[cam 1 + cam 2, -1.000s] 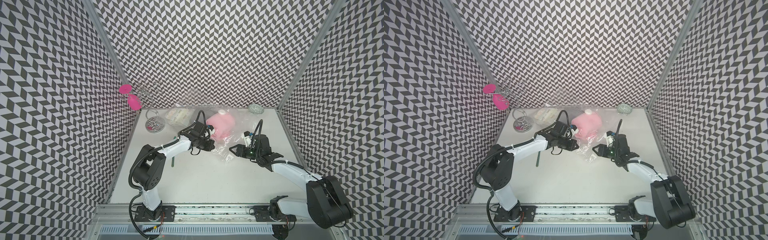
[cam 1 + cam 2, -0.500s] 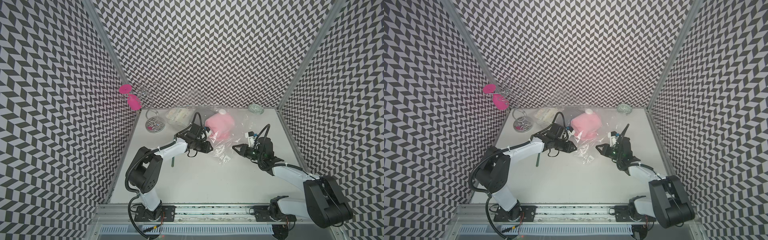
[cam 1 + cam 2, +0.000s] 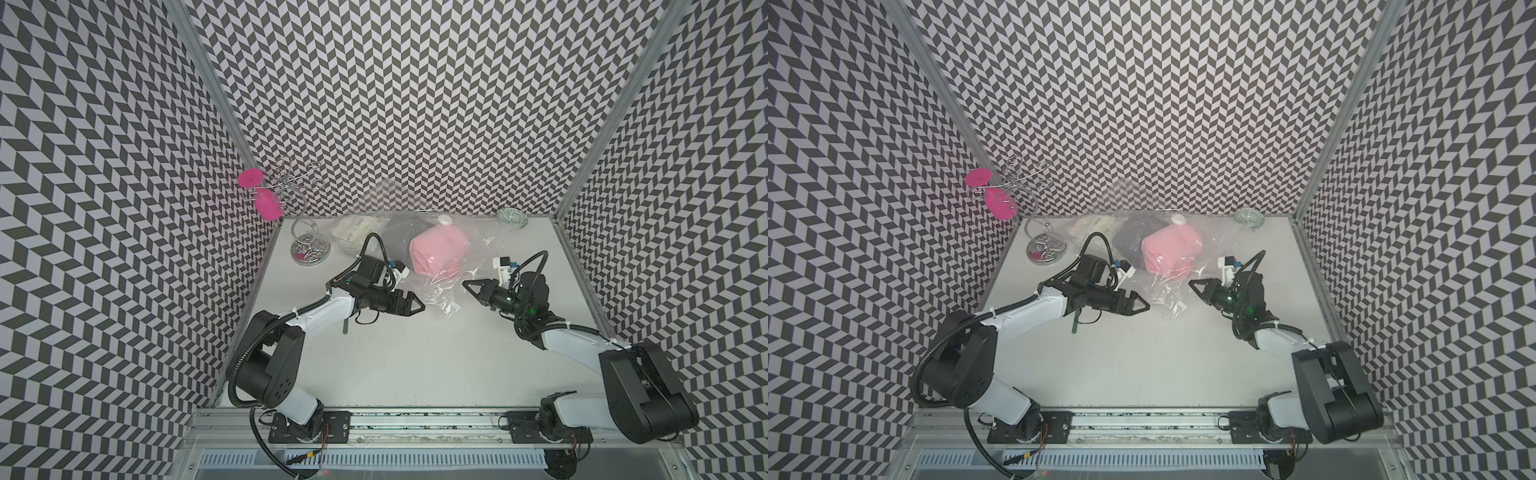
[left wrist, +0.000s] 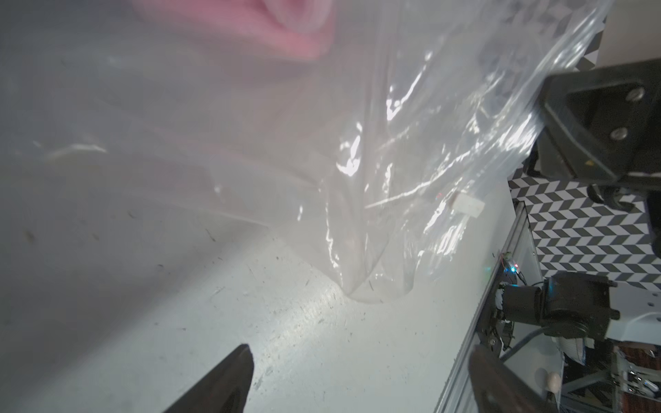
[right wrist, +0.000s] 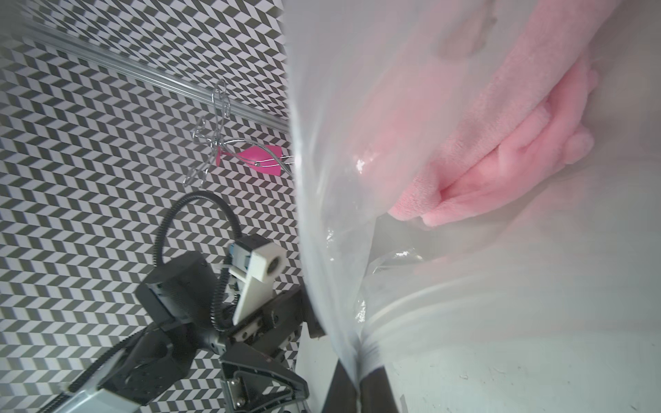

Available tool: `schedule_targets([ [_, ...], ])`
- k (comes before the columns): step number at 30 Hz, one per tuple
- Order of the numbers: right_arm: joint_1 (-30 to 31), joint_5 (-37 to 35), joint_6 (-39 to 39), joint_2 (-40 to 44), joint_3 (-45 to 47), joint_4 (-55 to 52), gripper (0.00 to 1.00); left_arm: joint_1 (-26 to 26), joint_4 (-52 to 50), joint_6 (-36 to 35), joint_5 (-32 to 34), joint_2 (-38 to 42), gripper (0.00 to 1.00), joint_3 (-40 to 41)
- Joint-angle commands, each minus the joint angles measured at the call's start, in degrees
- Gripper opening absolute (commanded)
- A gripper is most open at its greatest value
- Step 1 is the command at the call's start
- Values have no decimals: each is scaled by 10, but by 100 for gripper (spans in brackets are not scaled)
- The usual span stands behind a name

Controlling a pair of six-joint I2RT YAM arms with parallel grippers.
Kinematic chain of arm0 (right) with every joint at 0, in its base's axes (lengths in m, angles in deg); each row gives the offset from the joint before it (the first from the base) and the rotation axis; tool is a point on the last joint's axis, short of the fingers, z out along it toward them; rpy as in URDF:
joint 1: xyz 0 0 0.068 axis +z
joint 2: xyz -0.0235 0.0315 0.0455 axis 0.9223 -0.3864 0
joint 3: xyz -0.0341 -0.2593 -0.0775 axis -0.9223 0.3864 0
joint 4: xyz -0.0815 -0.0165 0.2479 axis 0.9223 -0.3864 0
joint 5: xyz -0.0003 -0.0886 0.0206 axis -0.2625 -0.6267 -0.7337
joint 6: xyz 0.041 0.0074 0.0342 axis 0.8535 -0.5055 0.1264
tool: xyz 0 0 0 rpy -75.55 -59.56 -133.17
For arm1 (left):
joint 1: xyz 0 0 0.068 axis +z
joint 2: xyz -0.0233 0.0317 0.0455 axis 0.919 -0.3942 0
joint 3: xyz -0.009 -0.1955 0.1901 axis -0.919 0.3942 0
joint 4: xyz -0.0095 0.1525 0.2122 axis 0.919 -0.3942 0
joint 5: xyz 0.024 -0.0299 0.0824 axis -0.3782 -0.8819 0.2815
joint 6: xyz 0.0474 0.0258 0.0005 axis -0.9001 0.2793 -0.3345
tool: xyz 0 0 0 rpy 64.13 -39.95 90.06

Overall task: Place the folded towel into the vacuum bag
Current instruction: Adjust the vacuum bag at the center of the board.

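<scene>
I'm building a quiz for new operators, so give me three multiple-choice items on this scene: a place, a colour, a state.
1. Where is the towel? A inside the bag; B lying outside it; C lifted in the air.
2. What colour is the towel? A blue; B pink; C white.
3. How is the left gripper? A jaws shut on the bag; B jaws shut on the towel; C jaws open, holding nothing.
Key: 1 A, clear plastic covers it in both wrist views; 2 B, pink in every view; 3 C, its wrist view shows the jaws apart with nothing between.
</scene>
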Motion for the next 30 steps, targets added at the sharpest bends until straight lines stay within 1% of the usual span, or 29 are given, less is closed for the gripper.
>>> schedule_targets([
  [1, -1, 20, 51, -6, 3, 97, 2, -10, 26, -20, -70, -11, 100, -15],
  [4, 1, 21, 33, -2, -1, 75, 2, -26, 68, -13, -73, -45, 100, -59],
  [7, 1, 27, 23, -2, 0, 61, 1, -42, 111, 14, -75, -96, 99, -112],
  [9, 0, 32, 22, -1, 0, 59, 1, -53, 110, 26, -84, -135, 96, -152],
  [10, 0, 34, 19, -1, -2, 52, 1, -58, 108, 32, -79, -148, 94, -166],
  [11, 0, 37, 15, -2, -5, 45, 2, -59, 108, 34, -72, -154, 89, -175],
  [13, 0, 45, -1, -4, -15, 12, 2, -58, 120, 40, -58, -161, 65, -179],
  [15, -2, 52, -14, -6, -21, -21, 2, -52, 143, 55, -51, -156, 45, -172],
  [16, -5, 52, -23, -6, -24, -44, 2, -49, 154, 59, -51, -152, 32, -169],
  [17, -8, 53, -28, -4, -22, -57, 2, -46, 158, 58, -49, -150, 23, -168],
  [18, -15, 54, -31, -2, -20, -70, 2, -43, 163, 76, -44, -147, 12, -165],
  [19, -23, 53, -34, 0, -16, -84, 2, -41, 166, 80, -40, -144, 3, -163],
  [20, -31, 50, -34, 3, -11, -97, 2, -39, 166, 81, -40, -140, 0, -160],
  [24, -72, 39, -21, 14, 27, -122, 2, -30, 154, 71, -39, -111, 0, -138],
  [27, -95, 43, -7, 10, 55, -108, 2, -26, 116, 41, -51, -86, 0, -126],
  [29, -104, 46, 4, 3, 68, -98, 5, -27, 88, 27, -57, -69, 0, -118],
  [30, -107, 51, 11, -6, 74, -88, 9, -27, 82, 24, -61, -60, 0, -110],
])
